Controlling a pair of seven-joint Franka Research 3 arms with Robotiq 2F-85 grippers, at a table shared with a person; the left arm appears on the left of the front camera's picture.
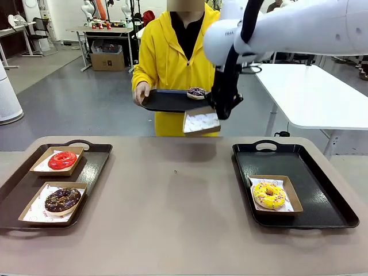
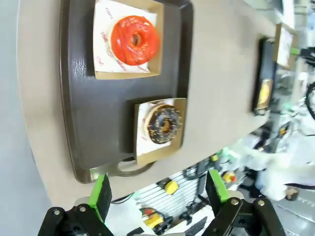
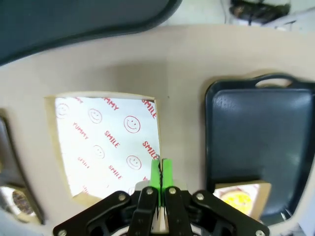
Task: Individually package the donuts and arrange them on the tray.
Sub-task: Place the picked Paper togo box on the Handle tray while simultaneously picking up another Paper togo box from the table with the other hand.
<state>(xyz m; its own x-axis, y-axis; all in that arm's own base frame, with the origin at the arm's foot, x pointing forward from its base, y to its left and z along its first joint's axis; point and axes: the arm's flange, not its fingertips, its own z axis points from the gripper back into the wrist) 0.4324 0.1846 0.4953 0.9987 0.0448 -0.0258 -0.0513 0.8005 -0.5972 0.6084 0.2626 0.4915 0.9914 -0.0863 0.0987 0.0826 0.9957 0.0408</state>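
On the left of the tan table point(image 1: 172, 201) lies a dark brown tray with loop handles point(image 1: 92, 167). It carries two shallow brown cardboard boxes lined with printed white paper. The far box point(image 1: 43, 164) holds the glossy red ring donut point(image 1: 62, 160). The near box point(image 1: 34, 213) holds the chocolate ring donut with sprinkles point(image 1: 62, 199). The left gripper point(image 2: 160, 194) looks down on this tray from above, its green-padded jaws spread wide with nothing between them; its wrist view shows the red donut point(image 2: 135, 40) and the chocolate donut point(image 2: 164, 124) each in its own box.

Beyond the far edge of the table a person in a yellow hooded jacket point(image 1: 164, 63) holds a dark oval serving tray point(image 1: 167, 100) — one hand point(image 1: 141, 92) grips its left edge. The dark purple-and-white ring donut point(image 1: 196, 92) sits on that tray's right end, just beside the black wrist of the right arm.

The right gripper point(image 3: 161, 169) hangs above the table near the person's tray, its jaws pressed together on the edge of an empty cardboard box with smiley-printed white paper point(image 1: 201, 122), which hangs tilted below it.

To the right — a black tray with loop handles point(image 1: 322, 190) lies on the table. Near its front sits another paper-lined cardboard box point(image 1: 287, 190), holding the yellow ring donut with sprinkles point(image 1: 269, 195).
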